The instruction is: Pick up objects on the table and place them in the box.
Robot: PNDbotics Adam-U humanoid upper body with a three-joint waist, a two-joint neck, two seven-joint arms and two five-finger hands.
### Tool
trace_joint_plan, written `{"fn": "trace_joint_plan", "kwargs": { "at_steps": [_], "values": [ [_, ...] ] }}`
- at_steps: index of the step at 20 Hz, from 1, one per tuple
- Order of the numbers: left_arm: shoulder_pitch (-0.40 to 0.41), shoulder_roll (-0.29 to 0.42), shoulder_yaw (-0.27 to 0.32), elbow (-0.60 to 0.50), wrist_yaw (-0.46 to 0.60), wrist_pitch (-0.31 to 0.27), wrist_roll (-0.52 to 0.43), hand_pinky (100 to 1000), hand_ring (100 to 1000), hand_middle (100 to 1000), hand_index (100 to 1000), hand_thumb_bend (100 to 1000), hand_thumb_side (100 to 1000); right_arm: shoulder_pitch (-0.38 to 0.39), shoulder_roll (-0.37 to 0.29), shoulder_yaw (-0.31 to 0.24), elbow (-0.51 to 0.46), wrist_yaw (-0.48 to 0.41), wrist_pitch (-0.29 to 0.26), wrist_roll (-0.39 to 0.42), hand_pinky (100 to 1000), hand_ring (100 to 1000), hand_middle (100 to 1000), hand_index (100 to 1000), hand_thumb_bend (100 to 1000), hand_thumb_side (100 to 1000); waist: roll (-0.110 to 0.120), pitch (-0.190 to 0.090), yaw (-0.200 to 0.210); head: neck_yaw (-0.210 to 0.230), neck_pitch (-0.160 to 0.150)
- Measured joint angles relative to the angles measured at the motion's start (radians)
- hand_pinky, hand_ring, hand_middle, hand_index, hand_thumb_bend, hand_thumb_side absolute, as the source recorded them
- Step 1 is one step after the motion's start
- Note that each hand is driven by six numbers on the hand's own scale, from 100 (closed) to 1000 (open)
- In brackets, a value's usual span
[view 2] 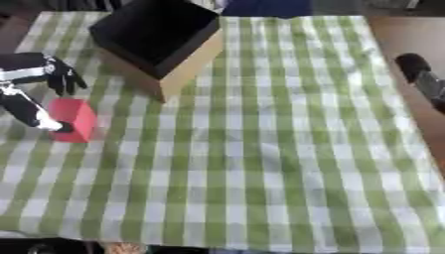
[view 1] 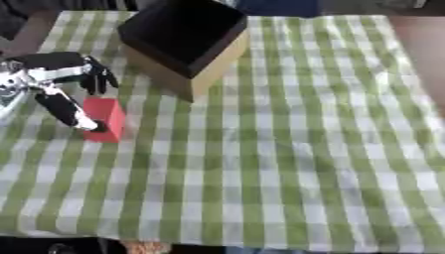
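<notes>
Black left hand (view 1: 61, 67) with silver joints, white-tipped thumb.

Probably my staged test bench, not home: green-and-white checked tablecloth (view 1: 287, 149) over table, open cardboard box (view 1: 185, 42) on it, brown floor (view 2: 408, 34) beyond edge.

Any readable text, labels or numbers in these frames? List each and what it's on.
None readable.
Red block: plain faces, no print visible.
Box: dark inside, tan walls, no label visible.
Checked tablecloth: pattern only.
Left hand: no marking legible.
</notes>
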Motion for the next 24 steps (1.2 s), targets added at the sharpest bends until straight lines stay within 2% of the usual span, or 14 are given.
{"fn": "trace_joint_plan", "kwargs": {
  "at_steps": [3, 5, 6, 7, 8, 10, 18, 24],
  "values": [
    [0.0, -0.005, -0.008, 0.014, 0.005, -0.013, -0.023, 679, 610, 600, 824, 630, 232, 0.0, 0.0, 0.0, 0.0, 0.0, 0.0, 0.0, 779, 692, 743, 872, 620, 100, -0.002, 0.0, 0.0, 0.0, 0.0],
    [0.0, -0.007, -0.008, 0.019, 0.01, -0.019, -0.036, 656, 580, 567, 809, 598, 211, 0.0, 0.0, 0.0, 0.0, -0.001, 0.0, 0.0, 779, 692, 743, 872, 620, 100, -0.002, 0.0, 0.0, 0.0, 0.0],
    [0.0, -0.007, -0.008, 0.021, 0.011, -0.022, -0.04, 633, 543, 527, 783, 536, 171, 0.0, 0.0, 0.0, 0.0, -0.002, 0.0, 0.0, 779, 692, 743, 872, 620, 100, -0.002, 0.0, 0.0, 0.0, 0.0],
    [0.0, -0.007, -0.008, 0.023, 0.013, -0.024, -0.042, 631, 538, 522, 780, 522, 164, 0.0, 0.0, 0.0, 0.0, -0.002, 0.0, 0.0, 779, 692, 743, 872, 620, 100, -0.002, 0.0, 0.0, 0.0, 0.0],
    [0.0, -0.007, -0.008, 0.023, 0.013, -0.025, -0.041, 618, 518, 500, 760, 447, 126, 0.0, 0.0, 0.0, 0.0, -0.002, 0.0, 0.0, 779, 692, 743, 872, 620, 100, -0.002, 0.0, 0.0, 0.0, 0.0],
    [-0.002, -0.007, -0.008, 0.023, 0.013, -0.025, -0.033, 603, 499, 477, 735, 408, 112, 0.0, 0.0, 0.0, 0.0, -0.002, 0.0, 0.0, 779, 692, 743, 872, 619, 100, -0.002, 0.0, 0.0, 0.0, 0.0],
    [-0.05, -0.005, 0.01, -0.014, 0.012, -0.024, 0.001, 606, 505, 478, 735, 417, 133, 0.0, 0.0, 0.0, 0.004, -0.003, 0.0, 0.0, 779, 692, 743, 873, 618, 100, -0.001, -0.001, 0.0, 0.0, 0.0],
    [-0.172, 0.003, 0.013, -0.026, 0.003, -0.032, 0.005, 610, 507, 481, 734, 420, 145, 0.001, 0.0, 0.0, 0.006, -0.005, 0.0, 0.0, 780, 692, 743, 873, 618, 100, -0.001, -0.004, -0.002, 0.002, 0.0]
  ]
}}
